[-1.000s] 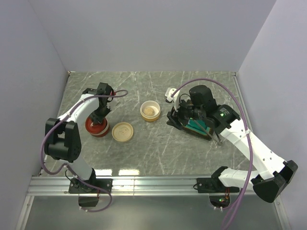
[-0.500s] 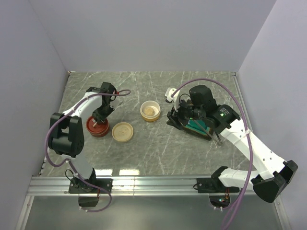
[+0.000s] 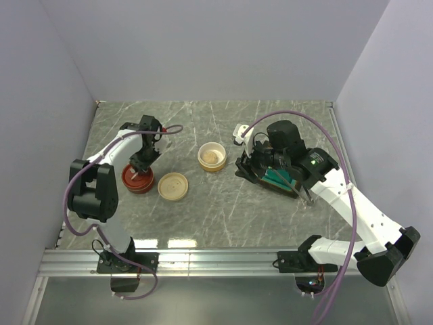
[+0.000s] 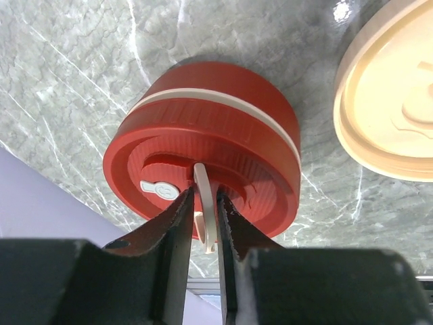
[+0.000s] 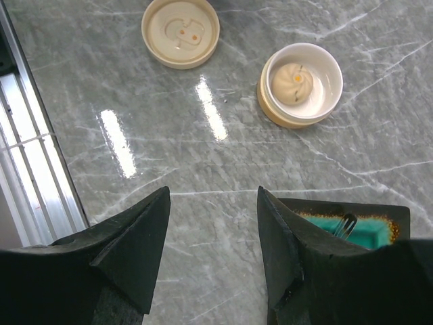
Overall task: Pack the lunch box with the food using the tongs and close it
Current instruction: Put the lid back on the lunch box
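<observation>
Left gripper: the jaws stood a narrow slot apart, tips low over the top of a red container.
Between the left jaws: a white upright tab on the red lid sat in the slot. It could not be told whether the fingers pressed on it or only flanked it.
Hidden at left: the lower end of the tab and the near rim of the red lid were covered by the fingers. A small white mark beside the tab was too small to read.
Right of the left jaws: a tan lid lay flat on the worktop, cut off by the frame edge.
Right gripper: the jaws were spread wide with nothing between them, only bare worktop below.
Ahead of the right jaws: a tan container stood open with one pale bun inside, well apart from the fingertips.
Beside the right jaws: a dark tray with a teal inside lay just past the right-hand finger, mostly blocked by it.
In the tray: a small dark looped shape showed on the teal, too cut off to name.
Top view: the right arm covered part of the tray, but its teal inside and a thin grey rod across it could be seen there.
</observation>
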You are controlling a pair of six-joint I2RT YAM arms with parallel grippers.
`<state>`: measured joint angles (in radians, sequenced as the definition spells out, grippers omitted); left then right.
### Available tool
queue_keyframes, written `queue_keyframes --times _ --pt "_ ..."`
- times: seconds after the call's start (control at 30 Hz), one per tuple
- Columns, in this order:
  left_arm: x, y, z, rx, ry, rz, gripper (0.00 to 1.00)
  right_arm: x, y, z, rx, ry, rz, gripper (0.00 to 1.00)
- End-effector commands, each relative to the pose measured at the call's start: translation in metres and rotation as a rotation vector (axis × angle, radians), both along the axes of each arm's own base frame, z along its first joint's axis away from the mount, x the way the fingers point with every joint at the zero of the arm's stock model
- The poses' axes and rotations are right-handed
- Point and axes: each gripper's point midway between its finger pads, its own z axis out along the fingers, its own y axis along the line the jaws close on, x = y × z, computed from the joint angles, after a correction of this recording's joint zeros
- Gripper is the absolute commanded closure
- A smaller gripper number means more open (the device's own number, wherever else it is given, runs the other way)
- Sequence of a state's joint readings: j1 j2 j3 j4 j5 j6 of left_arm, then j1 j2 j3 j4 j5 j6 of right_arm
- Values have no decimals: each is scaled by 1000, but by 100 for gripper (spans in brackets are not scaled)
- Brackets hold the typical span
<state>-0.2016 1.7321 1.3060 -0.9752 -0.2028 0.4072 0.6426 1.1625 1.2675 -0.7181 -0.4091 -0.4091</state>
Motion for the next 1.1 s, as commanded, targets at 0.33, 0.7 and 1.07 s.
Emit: queue_keyframes --times 0.33,0.7,1.07 --pt "2 9 15 -37 -48 2 69 0 -4 11 25 -40 -10 39" --pt "-8 17 19 -59 -49 21 68 0 -4 10 26 -36 -10 39" --pt "-11 28 18 -80 -61 50 70 -1 -4 10 24 -33 -8 39"
